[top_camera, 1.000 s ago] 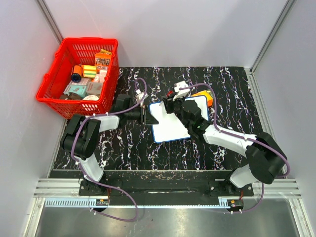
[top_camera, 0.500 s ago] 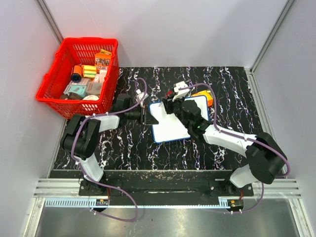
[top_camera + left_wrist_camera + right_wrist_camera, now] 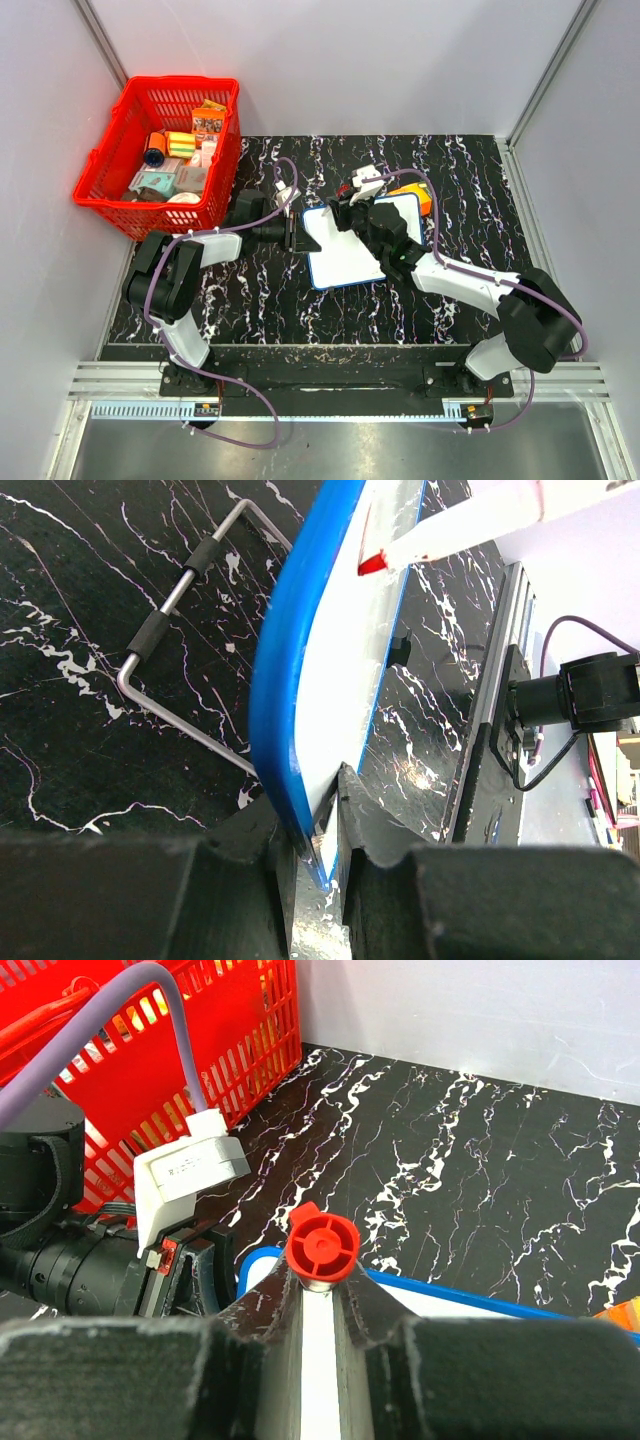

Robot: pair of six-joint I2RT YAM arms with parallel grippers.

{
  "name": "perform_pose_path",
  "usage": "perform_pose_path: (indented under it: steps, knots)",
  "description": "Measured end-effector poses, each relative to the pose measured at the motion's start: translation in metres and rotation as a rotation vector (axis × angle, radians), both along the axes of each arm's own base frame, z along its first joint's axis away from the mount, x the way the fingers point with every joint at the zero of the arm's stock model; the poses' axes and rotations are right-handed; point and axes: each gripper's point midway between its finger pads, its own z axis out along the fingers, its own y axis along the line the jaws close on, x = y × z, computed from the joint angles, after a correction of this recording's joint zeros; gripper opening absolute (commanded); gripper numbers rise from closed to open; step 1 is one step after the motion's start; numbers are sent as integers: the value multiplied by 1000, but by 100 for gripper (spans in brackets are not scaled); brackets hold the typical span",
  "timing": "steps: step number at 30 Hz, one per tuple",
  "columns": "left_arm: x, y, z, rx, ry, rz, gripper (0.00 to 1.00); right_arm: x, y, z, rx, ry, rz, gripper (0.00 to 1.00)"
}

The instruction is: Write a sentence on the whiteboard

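The whiteboard [image 3: 352,250], white with a thin blue frame, is held up over the dark marbled table at the middle. My left gripper [image 3: 297,234] is shut on its left edge; the wrist view shows the blue frame [image 3: 285,680] pinched between the jaws. My right gripper [image 3: 347,213] is shut on a white marker with a red end cap [image 3: 323,1247], held upright over the board's top left corner. The marker's red tip [image 3: 372,564] is at the white face. A short red stroke shows beside the tip; no other writing shows.
A red basket [image 3: 165,152] full of small packages stands at the back left. A small orange box [image 3: 414,196] lies behind the board's right corner. A wire stand [image 3: 170,630] is under the board. Grey walls close in all round.
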Motion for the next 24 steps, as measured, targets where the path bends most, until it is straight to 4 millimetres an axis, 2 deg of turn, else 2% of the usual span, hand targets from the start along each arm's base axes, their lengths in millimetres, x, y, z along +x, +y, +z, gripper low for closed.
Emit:
perform_pose_path:
  steps: [24]
  knots:
    - [0,0,-1,6,6,-1,0,-5,-14,-7,-29,14,-40,0]
